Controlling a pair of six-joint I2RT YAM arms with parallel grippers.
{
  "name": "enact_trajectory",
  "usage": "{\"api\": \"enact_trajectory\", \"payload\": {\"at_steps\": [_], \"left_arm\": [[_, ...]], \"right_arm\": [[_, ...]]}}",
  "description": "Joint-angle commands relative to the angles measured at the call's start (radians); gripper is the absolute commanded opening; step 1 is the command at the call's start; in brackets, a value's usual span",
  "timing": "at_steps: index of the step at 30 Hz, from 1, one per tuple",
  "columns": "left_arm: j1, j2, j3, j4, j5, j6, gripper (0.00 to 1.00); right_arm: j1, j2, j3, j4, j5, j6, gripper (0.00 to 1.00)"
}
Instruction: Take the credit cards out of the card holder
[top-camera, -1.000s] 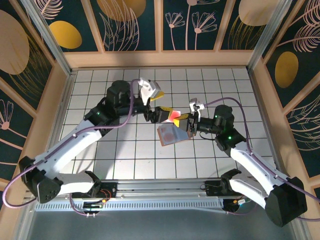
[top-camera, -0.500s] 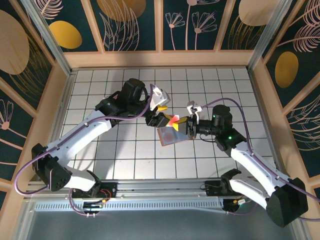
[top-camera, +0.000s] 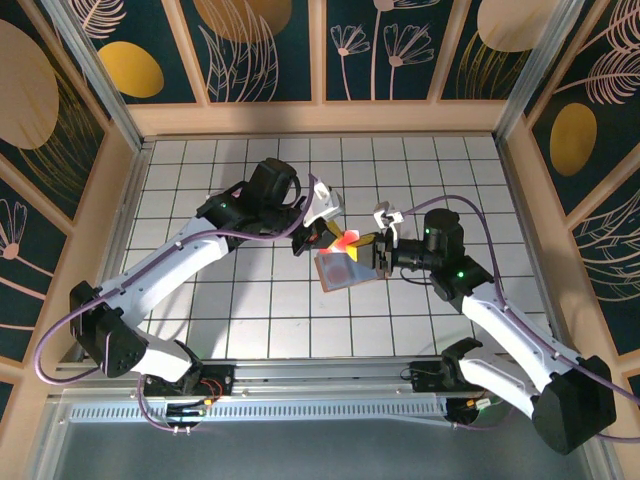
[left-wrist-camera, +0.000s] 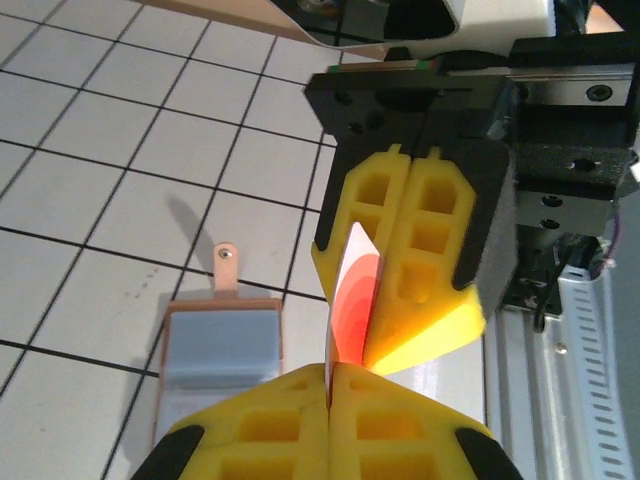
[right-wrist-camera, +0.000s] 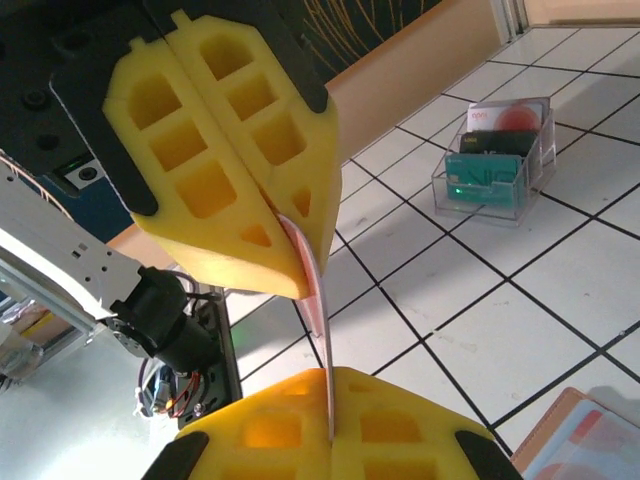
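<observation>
mid-table, both arms meet over the wallet (top-camera: 345, 270).

- card (top-camera: 346, 240): red-orange, fully out of the wallet and off the table (top-camera: 250, 300), held in the air between the two grippers, just far of and above the wallet.
- left gripper (top-camera: 322, 234): fingers clenched on the card's left end. in the left wrist view the card edge runs straight into the closed seam of its pads (left-wrist-camera: 270, 430).
- right gripper (top-camera: 370, 244): fingers pressed together on the card's right end. in the right wrist view the thin edge sits in the seam between its pads (right-wrist-camera: 400, 430). so both grippers pinch the one card at once.
- wallet: lies flat and open on the tiles, grey-blue pocket (left-wrist-camera: 222, 340) up, small tab (left-wrist-camera: 227, 268) pointing right. nothing touches it.
- clear box (right-wrist-camera: 498, 150) with teal and red contents stands on the table, well apart from the wallet.

progress, as a judgement: one card is extracted but not set down. it looks like a handover between arms, with one grip due to let go. left to do: release one side, place the card on the table, then go back for any others. whether more cards sit in the pocket i cannot tell. a pale sheet shows at the wallet's corner (right-wrist-camera: 590, 440), unclear what.
</observation>
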Motion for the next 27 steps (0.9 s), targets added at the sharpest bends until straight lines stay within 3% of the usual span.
{"api": "enact_trajectory", "payload": {"at_steps": [1, 4, 9, 18, 24, 27], "left_arm": [[0.008, -0.027, -0.059, 0.095, -0.184, 0.010, 0.00], [0.015, -0.095, -0.152, 0.203, -0.292, 0.032, 0.00], [0.095, -0.184, -0.260, 0.306, -0.354, 0.112, 0.00], [0.362, -0.220, -0.374, 0.422, -0.249, 0.256, 0.00], [0.525, -0.109, -0.350, 0.448, -0.139, 0.297, 0.00], [0.549, -0.031, -0.321, 0.425, -0.163, 0.370, 0.00]], "right_arm": [[0.012, -0.014, 0.043, 0.003, 0.044, -0.024, 0.32], [0.012, -0.023, 0.043, -0.034, 0.151, -0.029, 0.47], [0.011, -0.065, 0.024, -0.037, 0.328, -0.008, 0.50], [0.010, -0.150, 0.021, -0.068, 0.637, 0.071, 0.57], [0.009, -0.175, 0.033, -0.113, 0.768, 0.113, 0.57], [0.010, -0.180, 0.040, -0.132, 0.809, 0.133, 0.58]]}}
